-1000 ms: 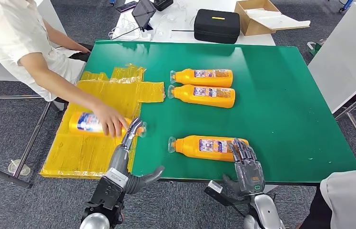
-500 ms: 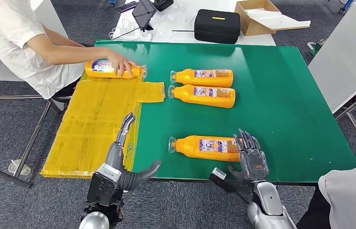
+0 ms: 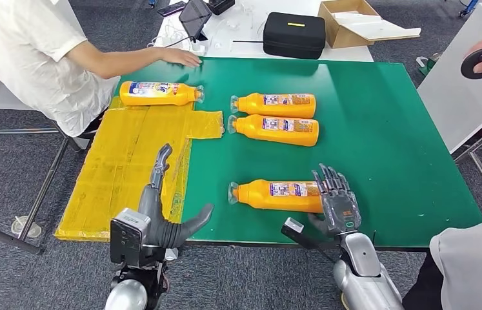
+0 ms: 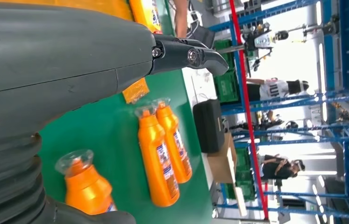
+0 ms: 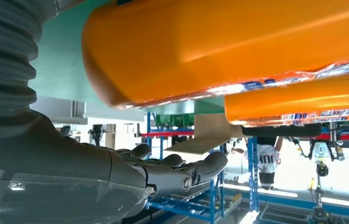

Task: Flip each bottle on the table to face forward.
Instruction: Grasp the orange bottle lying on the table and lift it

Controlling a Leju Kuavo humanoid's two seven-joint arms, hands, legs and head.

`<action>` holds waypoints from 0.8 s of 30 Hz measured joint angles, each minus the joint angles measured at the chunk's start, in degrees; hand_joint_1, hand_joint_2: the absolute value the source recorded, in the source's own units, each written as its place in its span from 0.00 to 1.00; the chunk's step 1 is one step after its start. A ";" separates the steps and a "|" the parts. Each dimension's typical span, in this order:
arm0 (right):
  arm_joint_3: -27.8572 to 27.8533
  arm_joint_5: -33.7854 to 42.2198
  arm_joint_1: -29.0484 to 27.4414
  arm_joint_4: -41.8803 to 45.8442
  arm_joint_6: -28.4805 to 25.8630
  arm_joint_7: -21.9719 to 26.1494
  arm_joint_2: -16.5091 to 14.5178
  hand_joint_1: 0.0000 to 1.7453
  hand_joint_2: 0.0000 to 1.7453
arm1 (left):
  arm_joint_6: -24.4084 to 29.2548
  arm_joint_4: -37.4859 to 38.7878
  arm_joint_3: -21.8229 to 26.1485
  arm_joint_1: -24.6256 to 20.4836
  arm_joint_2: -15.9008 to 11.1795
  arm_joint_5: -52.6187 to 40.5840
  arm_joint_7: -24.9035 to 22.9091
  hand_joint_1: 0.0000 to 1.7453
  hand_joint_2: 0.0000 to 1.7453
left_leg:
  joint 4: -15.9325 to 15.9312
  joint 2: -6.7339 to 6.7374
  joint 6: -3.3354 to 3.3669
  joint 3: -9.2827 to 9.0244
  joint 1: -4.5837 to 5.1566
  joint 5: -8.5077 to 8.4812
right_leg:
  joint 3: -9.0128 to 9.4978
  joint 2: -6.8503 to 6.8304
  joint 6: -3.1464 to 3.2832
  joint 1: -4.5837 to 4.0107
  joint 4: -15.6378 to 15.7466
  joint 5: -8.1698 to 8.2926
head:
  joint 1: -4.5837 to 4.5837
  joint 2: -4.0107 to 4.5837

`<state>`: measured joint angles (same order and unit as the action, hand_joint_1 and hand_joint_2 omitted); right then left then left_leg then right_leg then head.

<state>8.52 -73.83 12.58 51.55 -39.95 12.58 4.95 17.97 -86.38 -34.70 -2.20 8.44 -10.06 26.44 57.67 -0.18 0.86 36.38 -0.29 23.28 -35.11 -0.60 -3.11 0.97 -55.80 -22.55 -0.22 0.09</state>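
Although four bottles lie on the broad green table [image 3: 386, 148], only one is within the robot's reach: the long orange plastic bottle nearest the front edge [image 3: 277, 196], lying flat with its long axis running straight across the table, clear cap toward the robot's left and flat base toward its right. Behind it, well apart, a pair of matching orange bottles [image 3: 275, 117] lie side by side, just about touching, the same way round, and a fourth orange bottle [image 3: 159, 93] rests on the crinkled yellow plastic sheet [image 3: 122, 174] near the seated person in the white shirt [image 3: 31, 51]. The robot's right hand [image 3: 335, 199] is clearly the nearer one; it stands at the base end of the near bottle, fingers spread and upright, holding nothing (whether the palm actually touches the bottle I cannot tell). From its wrist camera the orange body sits right beside the fingers. The left hand [image 3: 160, 194] hovers over the sheet's edge, well short of the cap, fingers apart and empty. I'd judge the roll has to come from the right hand, turning the bottle about that crosswise axis.
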 joint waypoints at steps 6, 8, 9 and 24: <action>-0.02 4.32 3.16 -6.82 3.76 -0.74 -0.31 0.00 1.00 | 0.45 0.15 0.01 -0.41 0.19 1.15 -0.36 0.00 1.00 | 0.00 0.06 0.00 -0.06 0.00 0.02 | -0.01 0.07 0.01 0.00 0.01 0.00 | 0.01 0.00; -0.04 6.01 5.47 -9.94 7.04 -1.37 -0.19 0.00 1.00 | 0.64 0.20 -0.01 -0.57 0.19 1.66 -0.44 0.00 1.00 | 0.00 0.20 0.00 -0.21 0.00 0.05 | 0.05 0.19 0.03 0.00 0.03 0.01 | 0.00 0.00; -0.07 6.61 6.58 -11.38 8.45 -1.54 -0.10 0.00 1.00 | 0.69 0.25 -0.03 -0.70 0.19 1.81 -0.48 0.00 1.00 | 0.00 0.26 -0.01 -0.32 0.00 0.07 | 0.10 0.24 0.04 0.00 0.04 0.01 | 0.00 0.00; -0.20 10.08 12.56 -20.82 16.97 -1.50 0.14 0.97 1.00 | 0.25 1.54 -0.19 -1.88 0.19 3.68 -1.05 0.00 1.00 | -0.02 0.51 0.04 -1.27 0.00 0.19 | 0.38 0.45 0.12 0.00 0.10 -0.04 | -0.01 0.00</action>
<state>8.32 -63.75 25.14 30.72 -22.98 11.08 5.09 18.22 -84.84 -34.89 -4.09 8.63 -6.38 25.38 57.65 0.33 0.91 35.12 -0.28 23.47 -34.73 -0.15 -2.99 0.96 -55.70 -22.60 -0.22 0.09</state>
